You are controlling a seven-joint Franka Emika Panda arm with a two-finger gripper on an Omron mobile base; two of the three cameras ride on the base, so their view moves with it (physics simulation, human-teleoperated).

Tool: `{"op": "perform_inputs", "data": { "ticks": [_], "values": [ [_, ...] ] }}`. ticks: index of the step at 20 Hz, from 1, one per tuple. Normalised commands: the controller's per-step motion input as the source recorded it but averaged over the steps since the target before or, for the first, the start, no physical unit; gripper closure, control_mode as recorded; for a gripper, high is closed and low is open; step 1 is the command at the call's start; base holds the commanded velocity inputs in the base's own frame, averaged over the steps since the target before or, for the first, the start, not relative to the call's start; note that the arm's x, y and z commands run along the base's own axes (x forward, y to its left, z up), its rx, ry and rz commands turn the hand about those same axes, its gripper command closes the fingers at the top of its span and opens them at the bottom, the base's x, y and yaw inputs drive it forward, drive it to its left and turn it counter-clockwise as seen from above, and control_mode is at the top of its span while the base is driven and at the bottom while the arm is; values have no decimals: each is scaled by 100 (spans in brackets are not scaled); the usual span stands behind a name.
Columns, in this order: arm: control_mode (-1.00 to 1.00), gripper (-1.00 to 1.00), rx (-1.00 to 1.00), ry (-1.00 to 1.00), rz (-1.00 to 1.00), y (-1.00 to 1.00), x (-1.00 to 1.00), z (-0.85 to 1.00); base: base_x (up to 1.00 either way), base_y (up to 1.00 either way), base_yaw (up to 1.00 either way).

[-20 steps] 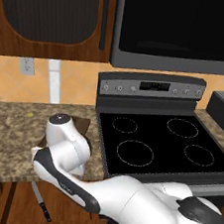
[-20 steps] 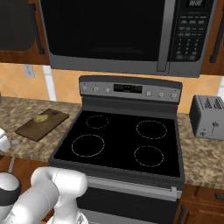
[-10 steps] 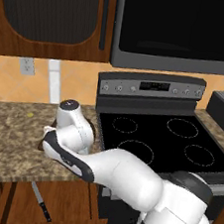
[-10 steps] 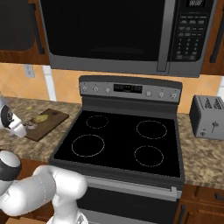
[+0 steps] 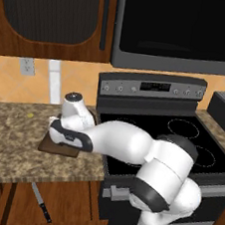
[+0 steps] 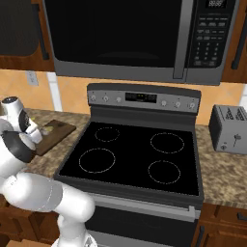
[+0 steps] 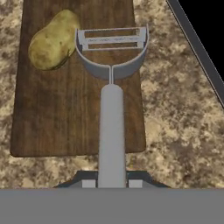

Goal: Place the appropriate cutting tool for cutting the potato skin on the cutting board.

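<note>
The jaws are gripping the peeler (image 7: 112, 109) by its handle above the board (image 7: 52, 113); the potato (image 7: 53, 40) is lying ahead-left.

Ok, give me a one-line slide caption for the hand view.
Peeler held in the shut jaws above the dark wooden cutting board, its head beside the potato, with the stove edge alongside.

From behind the arm on its left, we look forward and down at the stove (image 5: 182, 131), the counter (image 5: 11, 136) and the cutting board (image 5: 59, 149) beside it. From behind on the right, we see the same stove (image 6: 135, 154) and cutting board (image 6: 55, 135), with the board now far left. From the hand, we look closely, almost straight down, on that board (image 7: 65, 109), the counter around it and the stove's edge.
</note>
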Motion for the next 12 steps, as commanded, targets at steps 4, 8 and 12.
{"op": "perform_inputs", "data": {
  "ticks": [4, 8, 12],
  "values": [
    [-100, 100, 0, 0, 0, 6, 42, -38, 0, 0, 0],
    [-100, 100, 0, 0, 0, 0, 31, -26, 0, 0, 0],
    [-100, 100, 0, 0, 0, 3, 21, -20, 0, 0, 0]
  ]
}}
